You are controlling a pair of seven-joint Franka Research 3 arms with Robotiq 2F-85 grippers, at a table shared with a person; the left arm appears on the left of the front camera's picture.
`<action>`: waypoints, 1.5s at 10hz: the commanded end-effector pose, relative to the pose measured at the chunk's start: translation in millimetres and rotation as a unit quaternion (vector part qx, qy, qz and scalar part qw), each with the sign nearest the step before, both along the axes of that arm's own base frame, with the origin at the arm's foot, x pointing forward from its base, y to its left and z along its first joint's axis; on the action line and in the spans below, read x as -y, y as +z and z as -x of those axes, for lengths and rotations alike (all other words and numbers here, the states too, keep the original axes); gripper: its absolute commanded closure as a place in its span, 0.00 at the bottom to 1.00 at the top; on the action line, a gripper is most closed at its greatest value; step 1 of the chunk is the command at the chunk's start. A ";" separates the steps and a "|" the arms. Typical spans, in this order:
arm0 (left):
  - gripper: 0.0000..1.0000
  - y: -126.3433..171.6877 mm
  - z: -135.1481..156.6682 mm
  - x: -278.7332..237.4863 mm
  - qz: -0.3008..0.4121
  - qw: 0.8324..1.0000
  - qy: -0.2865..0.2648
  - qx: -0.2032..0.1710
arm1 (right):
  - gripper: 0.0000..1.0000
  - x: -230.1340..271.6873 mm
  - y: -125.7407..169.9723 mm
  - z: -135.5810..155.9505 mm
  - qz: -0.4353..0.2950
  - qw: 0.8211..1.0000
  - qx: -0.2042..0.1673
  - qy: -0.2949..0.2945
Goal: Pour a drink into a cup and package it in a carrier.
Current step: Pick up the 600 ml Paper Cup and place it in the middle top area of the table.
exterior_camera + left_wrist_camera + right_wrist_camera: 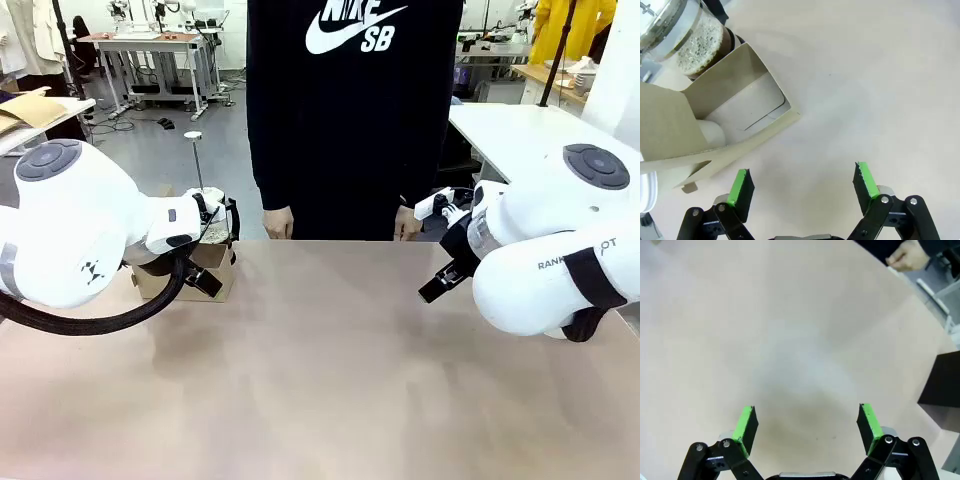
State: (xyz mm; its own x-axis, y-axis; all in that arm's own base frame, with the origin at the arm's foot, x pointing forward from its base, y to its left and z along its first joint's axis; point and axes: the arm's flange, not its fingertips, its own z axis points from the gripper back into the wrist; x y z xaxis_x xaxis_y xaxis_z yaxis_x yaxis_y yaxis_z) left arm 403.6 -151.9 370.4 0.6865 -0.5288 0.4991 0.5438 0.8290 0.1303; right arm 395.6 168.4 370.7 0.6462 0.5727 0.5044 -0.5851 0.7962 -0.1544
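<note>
Behind the left arm (70, 220), the carrier (150, 284) sits half hidden

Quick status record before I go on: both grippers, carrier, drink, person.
left gripper: open, empty, over the table beside the carrier
right gripper: open, empty, over bare table
carrier: brown cardboard, on the robot's left side of the table
drink: frothy brown liquid in a glass pot, next to the carrier
person's hands: both at the far table edge
black box: at the edge of the right wrist view
</note>
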 end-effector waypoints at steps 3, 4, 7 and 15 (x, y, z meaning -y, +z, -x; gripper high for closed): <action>0.00 0.0 0.0 0.0 0.000 1.000 0.000 0.000 | 0.00 0.0 0.0 0.0 0.000 1.000 0.000 0.000; 0.00 0.0 0.0 0.0 0.000 1.000 0.000 0.000 | 0.00 0.0 0.0 0.0 0.000 1.000 0.000 0.000; 0.00 0.0 0.0 0.0 0.000 1.000 0.000 0.000 | 0.00 0.0 0.0 0.0 0.000 1.000 0.000 0.000; 0.00 0.0 0.0 0.0 0.000 1.000 0.000 0.000 | 0.00 39.0 135.5 -51.9 -0.045 0.998 -0.009 0.037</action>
State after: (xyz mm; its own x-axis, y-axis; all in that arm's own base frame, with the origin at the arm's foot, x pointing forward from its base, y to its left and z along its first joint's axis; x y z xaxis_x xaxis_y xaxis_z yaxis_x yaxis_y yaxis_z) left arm 403.6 -152.1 370.5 0.6862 -0.5292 0.4992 0.5442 0.8288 0.1305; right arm 434.6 152.0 484.8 0.6250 0.5492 0.5547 -0.5937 0.7958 -0.1190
